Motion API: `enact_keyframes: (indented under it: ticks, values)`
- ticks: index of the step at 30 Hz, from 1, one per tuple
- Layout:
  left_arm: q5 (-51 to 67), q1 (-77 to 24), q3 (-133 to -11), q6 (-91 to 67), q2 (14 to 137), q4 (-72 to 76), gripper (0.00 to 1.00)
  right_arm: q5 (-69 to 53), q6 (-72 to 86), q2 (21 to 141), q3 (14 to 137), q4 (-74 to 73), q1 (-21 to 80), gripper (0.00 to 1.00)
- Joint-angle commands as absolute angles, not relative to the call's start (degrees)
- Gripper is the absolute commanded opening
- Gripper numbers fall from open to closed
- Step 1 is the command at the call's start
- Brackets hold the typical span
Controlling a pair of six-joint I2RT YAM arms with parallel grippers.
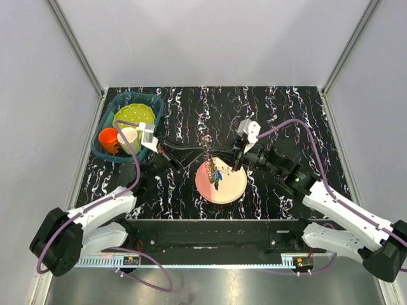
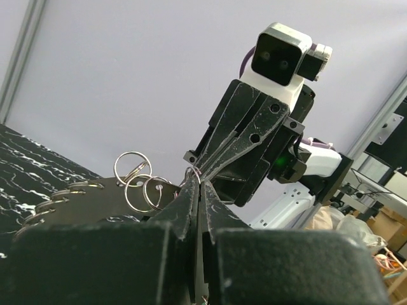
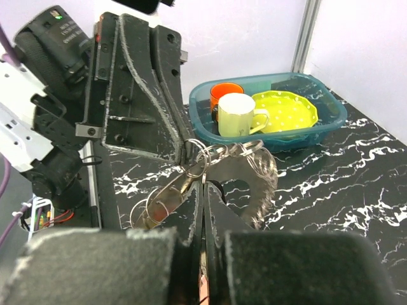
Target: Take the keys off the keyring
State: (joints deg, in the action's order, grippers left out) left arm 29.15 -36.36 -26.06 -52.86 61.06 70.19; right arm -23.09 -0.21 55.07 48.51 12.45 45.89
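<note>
Left tool (image 2: 196, 181) and right tool (image 3: 202, 184) both clamped on keyring (image 3: 257, 166), keys (image 1: 217, 176) dangling above pink plate (image 1: 234, 188), teal bin (image 1: 156, 102) near far-left corner

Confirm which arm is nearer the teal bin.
Left. Its wrist sits right beside the teal bin; the right arm comes in from the opposite side of the pink plate.

Looks along the left gripper (image 2: 196, 194), jaws pressed together, tip to tip with the right gripper (image 2: 205, 170), likewise pinched shut beneath its white camera (image 2: 280, 54). Catches three bright loops of the keyring (image 2: 137, 190) just left of the meeting tips, with more loops trailing lower left over a black marbled table (image 2: 25, 168).
</note>
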Motion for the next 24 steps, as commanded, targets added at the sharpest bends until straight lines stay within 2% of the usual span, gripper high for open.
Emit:
enact_keyframes:
  ticks: [1,12,13,14,15,18,24]
  values:
    - [25.14,-36.3,-25.58,-48.87,58.89,76.12,0.0,-19.78,-2.99,57.56,51.33,13.79,47.55,0.0]
    - [20.74,-36.3,-22.77,-46.93,58.27,75.05,0.0,-17.84,-2.99,59.86,51.24,15.39,49.92,0.0]
    - [21.0,-36.04,-22.33,-47.19,58.27,76.19,0.0,-17.58,-2.64,59.33,51.41,13.12,49.92,0.04]
    - [22.05,-35.69,-21.8,-49.11,58.45,77.59,0.0,-16.88,-2.29,58.63,51.76,12.05,49.92,0.17]
    - [23.1,-35.25,-21.8,-50.17,59.23,79.0,0.0,-15.66,-0.72,57.58,51.59,11.17,49.83,0.25]
    - [28.11,-33.84,-22.85,-53.35,60.73,81.82,0.0,-16.08,-0.7,53.62,52.47,6.78,49.83,0.41]
    - [36.02,-33.05,-24.78,-55.89,61.35,83.75,0.0,-21.52,-0.35,55.01,60.89,-4.38,48.61,0.48]
